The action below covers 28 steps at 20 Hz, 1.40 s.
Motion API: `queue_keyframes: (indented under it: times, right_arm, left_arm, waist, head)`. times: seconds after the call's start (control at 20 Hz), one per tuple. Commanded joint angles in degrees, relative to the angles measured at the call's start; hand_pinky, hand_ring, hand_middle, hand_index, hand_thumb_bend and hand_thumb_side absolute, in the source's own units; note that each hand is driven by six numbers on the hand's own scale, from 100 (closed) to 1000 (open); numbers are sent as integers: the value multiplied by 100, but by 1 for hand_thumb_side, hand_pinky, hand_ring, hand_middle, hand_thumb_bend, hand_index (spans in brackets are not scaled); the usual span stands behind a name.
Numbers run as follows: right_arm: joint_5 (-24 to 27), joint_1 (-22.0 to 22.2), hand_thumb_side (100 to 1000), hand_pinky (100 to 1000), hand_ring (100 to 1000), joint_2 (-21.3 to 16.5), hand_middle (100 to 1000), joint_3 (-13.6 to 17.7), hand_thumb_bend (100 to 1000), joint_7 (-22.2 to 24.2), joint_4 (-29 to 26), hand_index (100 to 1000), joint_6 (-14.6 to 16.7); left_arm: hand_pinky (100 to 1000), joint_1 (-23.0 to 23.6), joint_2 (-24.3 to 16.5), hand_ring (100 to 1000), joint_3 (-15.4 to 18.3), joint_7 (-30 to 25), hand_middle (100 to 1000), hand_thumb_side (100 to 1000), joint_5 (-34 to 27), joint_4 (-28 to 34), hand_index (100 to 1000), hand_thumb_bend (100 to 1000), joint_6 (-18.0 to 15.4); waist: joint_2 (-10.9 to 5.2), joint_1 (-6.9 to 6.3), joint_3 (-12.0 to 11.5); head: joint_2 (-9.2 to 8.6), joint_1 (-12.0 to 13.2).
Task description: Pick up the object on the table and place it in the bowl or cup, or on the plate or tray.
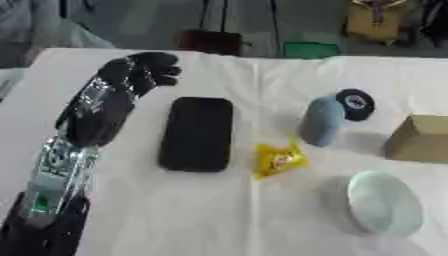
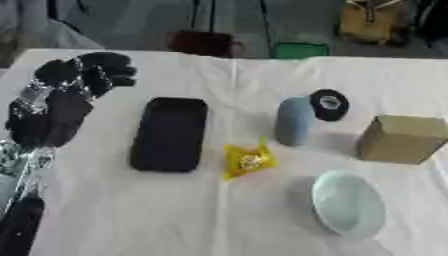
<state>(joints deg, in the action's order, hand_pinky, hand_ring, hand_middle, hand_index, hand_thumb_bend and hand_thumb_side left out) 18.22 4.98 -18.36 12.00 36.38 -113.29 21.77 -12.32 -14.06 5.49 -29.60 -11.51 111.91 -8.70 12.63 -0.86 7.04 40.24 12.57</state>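
Left hand (image 1: 140,72) raised over table's left side, fingers curled, holding nothing.
Black tray (image 1: 197,133) lies just right of that hand; yellow packet (image 1: 278,159) sits on the white tablecloth (image 1: 175,215) beside the tray's lower right corner, apart from it. Further right: blue-grey cup (image 1: 322,121), black tape roll (image 1: 355,104), pale green bowl (image 1: 384,202), cardboard box (image 2: 401,138).
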Motion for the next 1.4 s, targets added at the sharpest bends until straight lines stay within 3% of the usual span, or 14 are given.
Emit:
queue_keyframes:
  times: [0.05, 0.9, 1.0, 1.05, 1.2, 1.3, 1.35, 1.4]
  right_arm:
    - [-6, -34, 543, 351, 394, -75, 693, 60, 100, -8, -131, 732, 4]
    - [12, -26, 545, 351, 394, -91, 694, 67, 100, -10, -131, 733, -2]
    - [2, -23, 545, 351, 393, -85, 694, 72, 100, -14, -131, 733, -5]
    - [-2, -25, 546, 351, 394, -88, 694, 69, 100, -13, -131, 733, -7]
    - [-1, -31, 548, 351, 393, -99, 694, 55, 100, -1, -131, 733, -13]
    - [3, -28, 545, 351, 393, -106, 694, 56, 100, -2, -131, 733, -13]
    - [7, -25, 545, 351, 393, -111, 694, 54, 100, -2, -131, 733, -13]
    - [11, -22, 545, 351, 393, -110, 694, 51, 100, 1, -131, 733, -12]
  left_arm:
    - [840, -35, -87, 836, -16, -28, 808, 1000, -10, 77, 858, 186, -8]
    - [841, -32, -101, 839, -4, -33, 809, 1000, 11, 85, 859, 183, -8]
    - [842, -47, -176, 840, -9, -63, 809, 950, 150, 137, 861, 150, -47]
    - [842, -62, -256, 842, -33, -100, 802, 901, 282, 181, 864, 100, -86]
    - [842, -113, -528, 846, -169, -286, 795, 811, 1025, 258, 871, 100, -345]
    - [842, -148, -652, 848, -268, -347, 788, 821, 1607, 266, 868, 100, -547]
    - [847, -191, -764, 856, -348, -404, 779, 748, 1964, 267, 869, 100, -653]
    - [847, -248, -849, 856, -459, -480, 779, 748, 2410, 267, 869, 100, -769]
  waist:
    - [-59, 15, 4]
    - [-75, 18, -1]
    - [-69, 13, 7]
    - [-69, 9, 5]
    - [-75, 2, 8]
    - [-81, -2, 21]
    - [-87, -3, 32]
    - [-90, 1, 41]
  head:
    - [-32, 23]
    - [-64, 74]
    - [-75, 56]
    - [-70, 57]
    - [-72, 70]
    - [-80, 72]
    - [-89, 71]
    - [-97, 70]
